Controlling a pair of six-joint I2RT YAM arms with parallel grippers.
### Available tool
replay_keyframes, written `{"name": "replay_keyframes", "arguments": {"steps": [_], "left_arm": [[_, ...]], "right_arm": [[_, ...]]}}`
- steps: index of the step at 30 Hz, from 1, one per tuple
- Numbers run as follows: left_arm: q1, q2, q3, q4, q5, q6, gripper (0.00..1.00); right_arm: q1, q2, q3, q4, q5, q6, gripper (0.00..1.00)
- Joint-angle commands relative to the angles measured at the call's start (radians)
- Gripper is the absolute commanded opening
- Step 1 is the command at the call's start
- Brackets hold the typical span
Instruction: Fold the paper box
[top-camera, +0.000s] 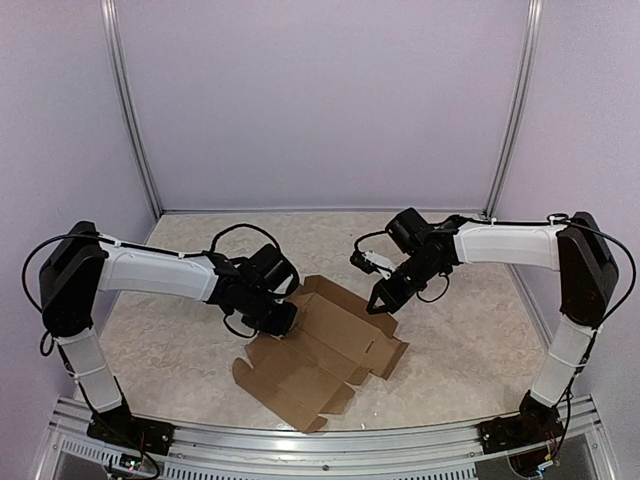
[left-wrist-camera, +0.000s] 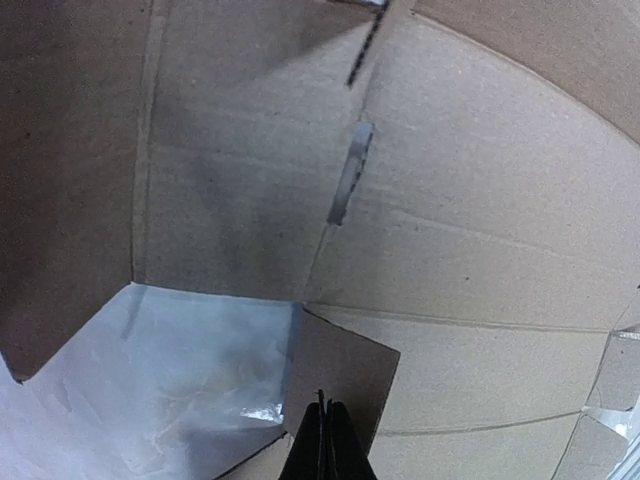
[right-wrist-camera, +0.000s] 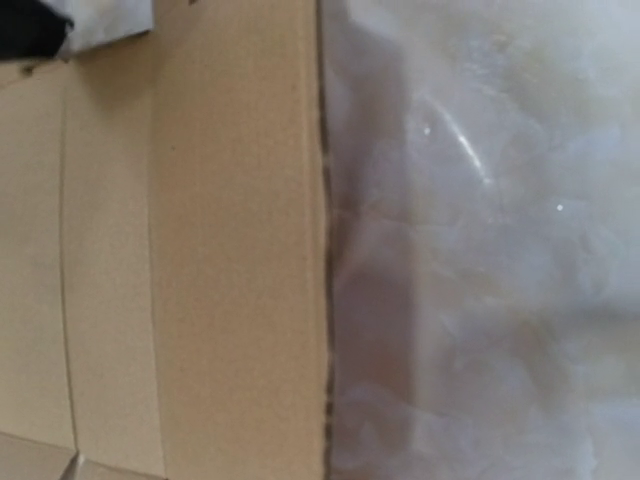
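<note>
Holds left gripper (top-camera: 286, 320), jaws closed together, at left edge of flat brown die-cut cardboard sheet (top-camera: 320, 355); poises right gripper (top-camera: 381, 298) over its far-right flap, jaw opening impossible to tell.

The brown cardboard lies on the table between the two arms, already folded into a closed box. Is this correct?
Not quite: the top external view shows the cardboard sheet lying open and mostly flat, not a closed box.

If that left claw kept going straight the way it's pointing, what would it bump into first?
The paper box. The left gripper, fingers together, points at the flat cardboard, and a small flap lies right ahead of its tips. It may already touch it; depth is unclear.
</note>
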Motion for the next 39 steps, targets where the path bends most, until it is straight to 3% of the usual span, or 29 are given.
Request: {"name": "replay_keyframes", "arguments": {"steps": [1,26,39], "left_arm": [[-0.027,-0.017,0.005,0.030,0.051,-0.010,0.00],[-0.048,0.144,0.044,0.028,-0.023,-0.046,0.00],[-0.048,-0.024,0.120,-0.040,-0.020,0.014,0.00]], "right_arm": [[-0.007,0.011,-0.016,0.029,0.015,0.013,0.00],[-0.007,-0.035,-0.066,0.057,0.011,0.028,0.00],[0.000,-0.123,-0.082,0.060,0.103,-0.087,0.00]]}}
